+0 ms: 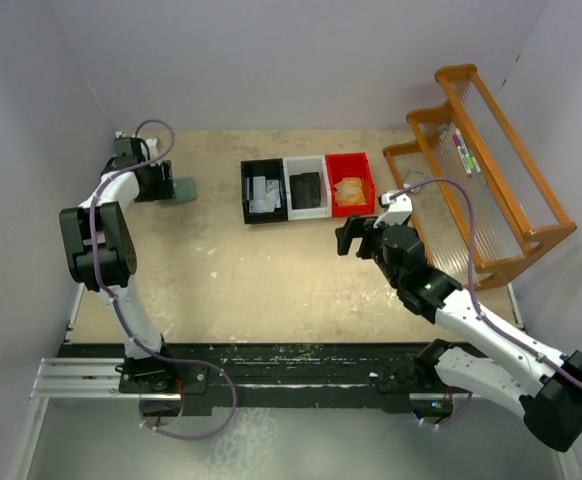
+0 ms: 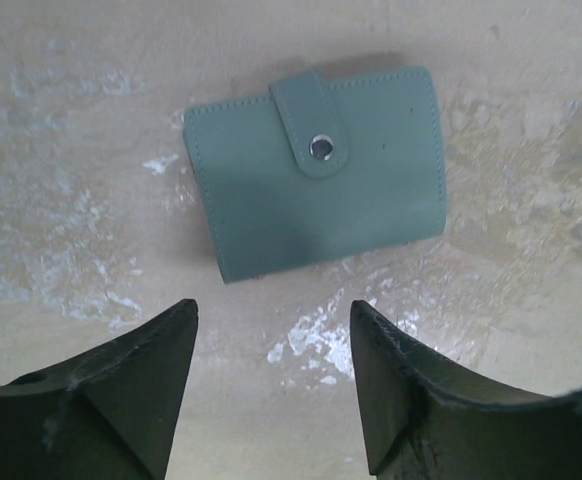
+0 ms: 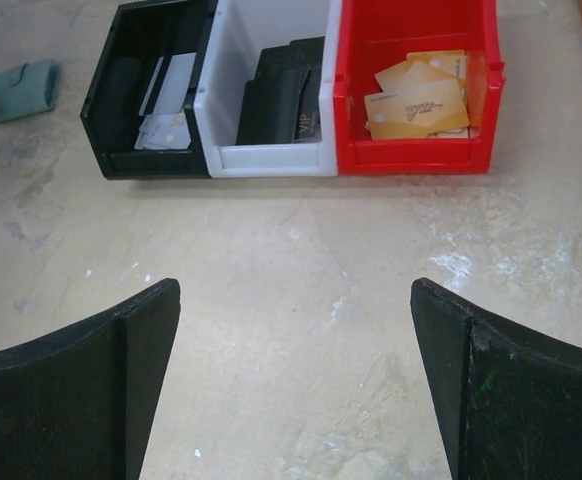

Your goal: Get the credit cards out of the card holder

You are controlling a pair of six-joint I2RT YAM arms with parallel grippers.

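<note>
Card holder [image 2: 316, 185] shut, flat on scuffed beige table [image 1: 271, 270]; white walls [image 1: 271, 60].

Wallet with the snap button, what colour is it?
Pale teal wallet, clearest in the left wrist view.

Left arm [image 1: 99, 245] jaws parted, right arm [image 1: 491, 330] jaws wide

Ahead of the left gripper [image 2: 271, 312] the snapped-shut card holder [image 2: 316, 185] hides its inside, and beyond the right gripper [image 3: 293, 290] the print on the tan cards [image 3: 421, 100] in the red bin [image 3: 411, 156] is too small to read.
</note>
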